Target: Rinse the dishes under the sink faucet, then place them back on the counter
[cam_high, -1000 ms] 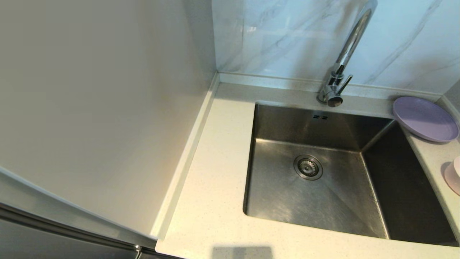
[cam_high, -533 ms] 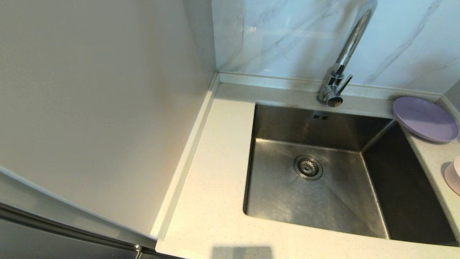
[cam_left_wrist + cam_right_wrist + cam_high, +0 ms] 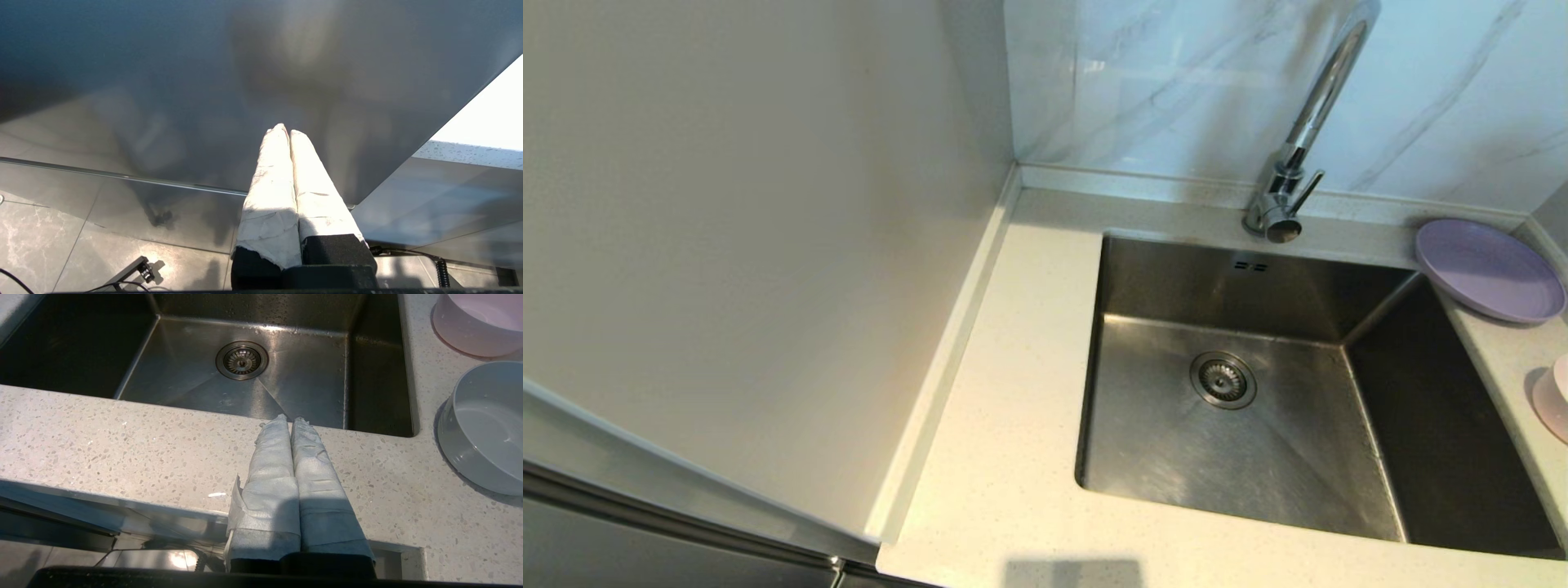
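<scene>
The steel sink [image 3: 1307, 310] holds only its drain strainer [image 3: 1223, 380]; the chrome faucet [image 3: 1298, 155] rises behind it. A lilac plate [image 3: 1489, 269] lies on the counter [image 3: 1013, 392] at the sink's back right corner. The pale pink bowl [image 3: 1553, 398] [image 3: 478, 322] stands to the sink's right, with the grey-white bowl [image 3: 486, 428] nearer me. My right gripper [image 3: 289, 419] hangs shut and empty over the counter's front edge, below the sink. My left gripper [image 3: 285, 130] is shut and empty, parked low beside a grey cabinet face. Neither arm shows in the head view.
A tall pale side panel [image 3: 752, 245] walls off the counter on the left. The marble-veined wall [image 3: 1176, 82] stands behind the faucet. Light floor tiles [image 3: 81, 245] lie under the left gripper.
</scene>
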Motion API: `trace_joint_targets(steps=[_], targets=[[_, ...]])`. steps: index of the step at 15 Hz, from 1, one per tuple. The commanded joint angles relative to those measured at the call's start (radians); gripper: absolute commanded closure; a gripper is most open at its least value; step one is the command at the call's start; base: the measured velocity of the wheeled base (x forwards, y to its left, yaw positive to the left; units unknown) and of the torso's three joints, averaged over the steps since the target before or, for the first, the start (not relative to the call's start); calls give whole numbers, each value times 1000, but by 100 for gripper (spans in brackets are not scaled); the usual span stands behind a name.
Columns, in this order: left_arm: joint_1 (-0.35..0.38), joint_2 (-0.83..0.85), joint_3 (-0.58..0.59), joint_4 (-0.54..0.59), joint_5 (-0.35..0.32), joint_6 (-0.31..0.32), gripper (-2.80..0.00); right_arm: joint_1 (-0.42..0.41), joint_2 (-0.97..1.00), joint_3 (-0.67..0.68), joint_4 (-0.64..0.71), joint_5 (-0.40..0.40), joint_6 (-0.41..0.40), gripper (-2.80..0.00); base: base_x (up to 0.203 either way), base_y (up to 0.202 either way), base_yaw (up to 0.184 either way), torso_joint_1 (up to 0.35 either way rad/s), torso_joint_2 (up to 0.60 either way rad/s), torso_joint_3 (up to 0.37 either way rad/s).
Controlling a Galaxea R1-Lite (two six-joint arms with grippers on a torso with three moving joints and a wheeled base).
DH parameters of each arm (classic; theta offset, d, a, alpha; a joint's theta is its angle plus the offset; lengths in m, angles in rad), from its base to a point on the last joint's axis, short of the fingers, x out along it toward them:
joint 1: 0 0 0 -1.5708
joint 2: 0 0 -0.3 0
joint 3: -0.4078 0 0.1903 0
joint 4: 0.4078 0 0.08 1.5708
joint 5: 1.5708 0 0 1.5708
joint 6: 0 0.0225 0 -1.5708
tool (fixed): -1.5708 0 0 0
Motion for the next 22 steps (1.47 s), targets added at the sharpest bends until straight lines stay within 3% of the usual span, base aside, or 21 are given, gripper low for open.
trace_joint_targets(steps=[1, 22], targets=[[0, 0, 0, 0, 0, 0, 0, 0, 2, 9, 2, -1, 0, 0, 0, 0, 0, 0, 0, 0], [0, 0, 0, 0, 0, 0, 0, 0, 2, 9, 2, -1, 0, 0, 0, 0, 0, 0, 0, 0]])
